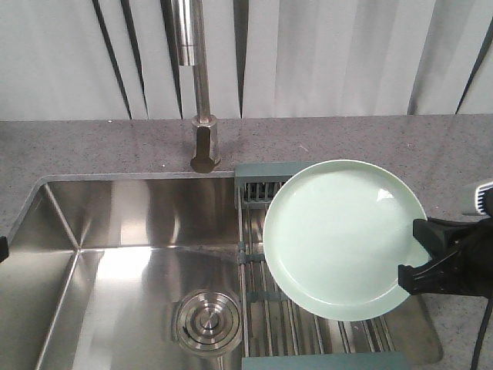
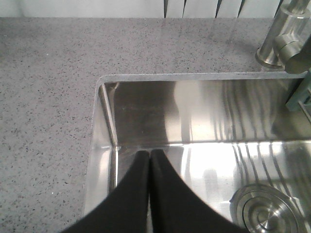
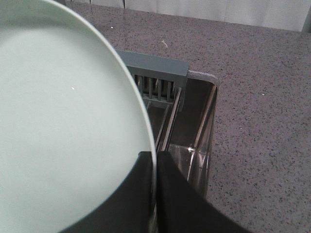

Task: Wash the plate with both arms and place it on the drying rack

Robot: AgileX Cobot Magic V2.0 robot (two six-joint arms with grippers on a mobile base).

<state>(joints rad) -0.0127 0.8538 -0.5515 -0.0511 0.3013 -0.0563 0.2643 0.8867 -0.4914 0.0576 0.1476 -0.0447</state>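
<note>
The pale mint-green plate (image 1: 343, 239) hangs tilted above the drying rack (image 1: 308, 324) at the sink's right side. My right gripper (image 1: 420, 254) is shut on the plate's right rim; in the right wrist view the plate (image 3: 63, 121) fills the left and the gripper (image 3: 155, 158) pinches its edge between both fingers. The rack's slotted grey-blue compartment (image 3: 155, 73) lies just behind the plate. My left gripper (image 2: 149, 154) is shut and empty, by the sink's left edge. Only a sliver of the left arm shows in the front view.
The steel sink basin (image 1: 115, 254) has a round drain (image 1: 206, 322) near its front. A steel tap (image 1: 202, 85) stands on the grey speckled counter (image 1: 92, 146) behind the sink. White vertical blinds hang at the back.
</note>
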